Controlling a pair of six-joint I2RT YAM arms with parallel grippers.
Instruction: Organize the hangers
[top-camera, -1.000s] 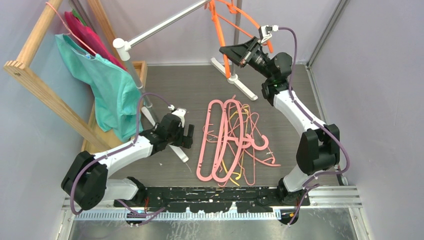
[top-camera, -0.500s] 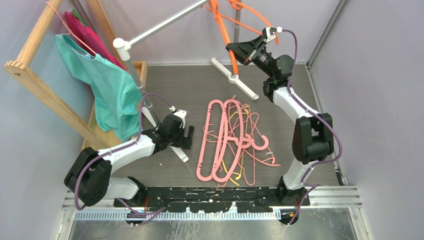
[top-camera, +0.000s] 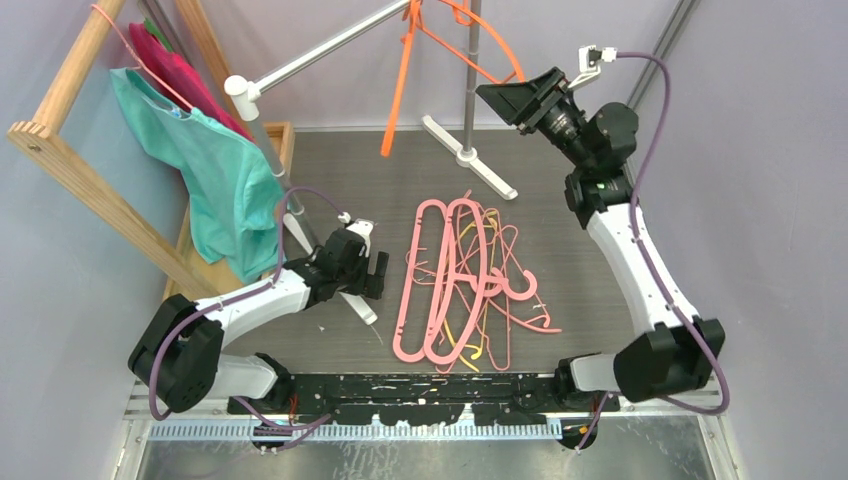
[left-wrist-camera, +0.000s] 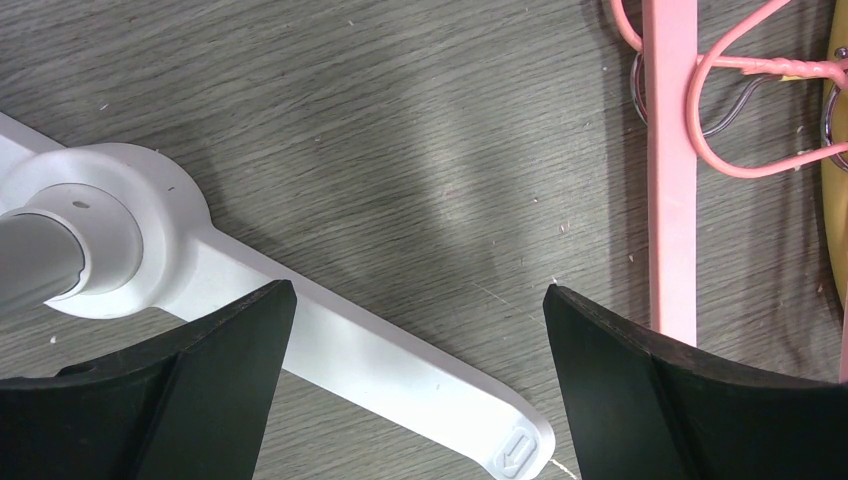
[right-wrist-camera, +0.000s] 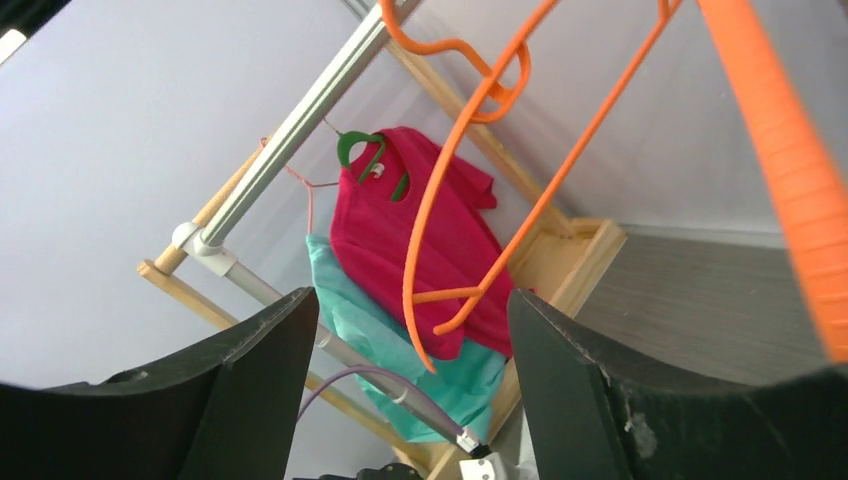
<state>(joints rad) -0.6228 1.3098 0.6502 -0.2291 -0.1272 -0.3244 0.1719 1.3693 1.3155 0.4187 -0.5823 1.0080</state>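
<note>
Two orange hangers hang on the rail, one thick and one thin; the rest lie in a tangled pile on the table between the arms; right claw is up by the rail, released, nothing between its jaws, just beside the hung ones but apart from them; left claw is low over the stand's foot, also released, with a pink hanger near it; step looks like clearing off after a hang, then the next pick; pull the right claw back and away so it doesn't clip the hung hangers; take a top hanger by its neck, lift slowly, as the hooks look interlocked; hook seating on the rail is cut off at the top edge; stacking order and count in the pile are unclear; yellow ones mostly buried.
</note>
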